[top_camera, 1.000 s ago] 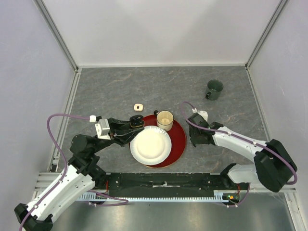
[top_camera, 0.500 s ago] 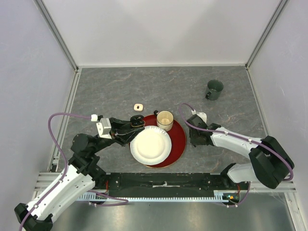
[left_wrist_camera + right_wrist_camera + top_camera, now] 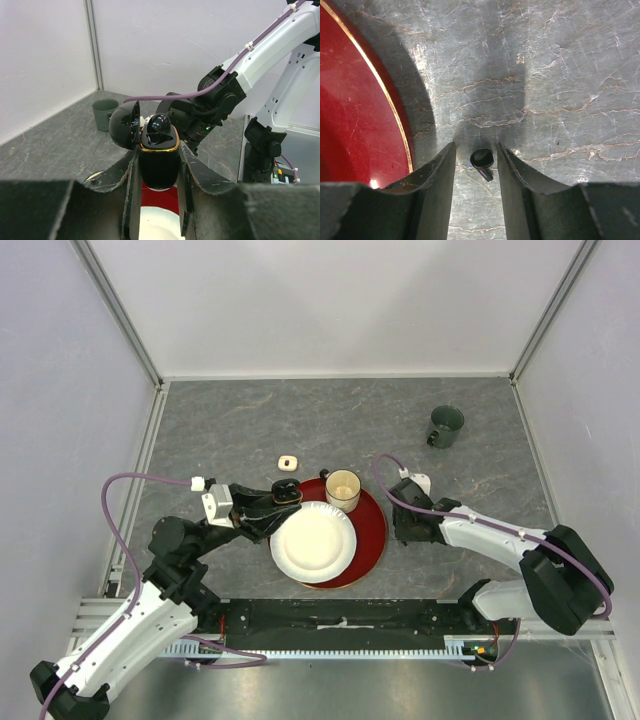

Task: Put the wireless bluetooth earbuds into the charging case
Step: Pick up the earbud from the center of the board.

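My left gripper [image 3: 157, 150] is shut on a black charging case [image 3: 159, 162] with a gold rim, held upright above the plate. Its lid [image 3: 125, 125] is swung open to the left. One black earbud [image 3: 159, 123] sits in the case's top. From above, the case [image 3: 283, 494] hangs over the red tray's left edge. My right gripper [image 3: 476, 146] stands open, low over the table just right of the tray. A second black earbud [image 3: 482, 160] lies on the stone surface between its fingers, touching neither. From above, the right gripper [image 3: 405, 525] hides this earbud.
A red round tray [image 3: 372, 530] carries a white paper plate [image 3: 313, 540] and a cream mug [image 3: 343, 488]. A small cream object [image 3: 288, 461] lies behind the tray. A dark green mug [image 3: 445, 425] stands at the back right. The tray's rim [image 3: 395, 120] runs close to my right gripper's left finger.
My right gripper has moved down slightly. The left gripper has barely moved and keeps its hold on the case.
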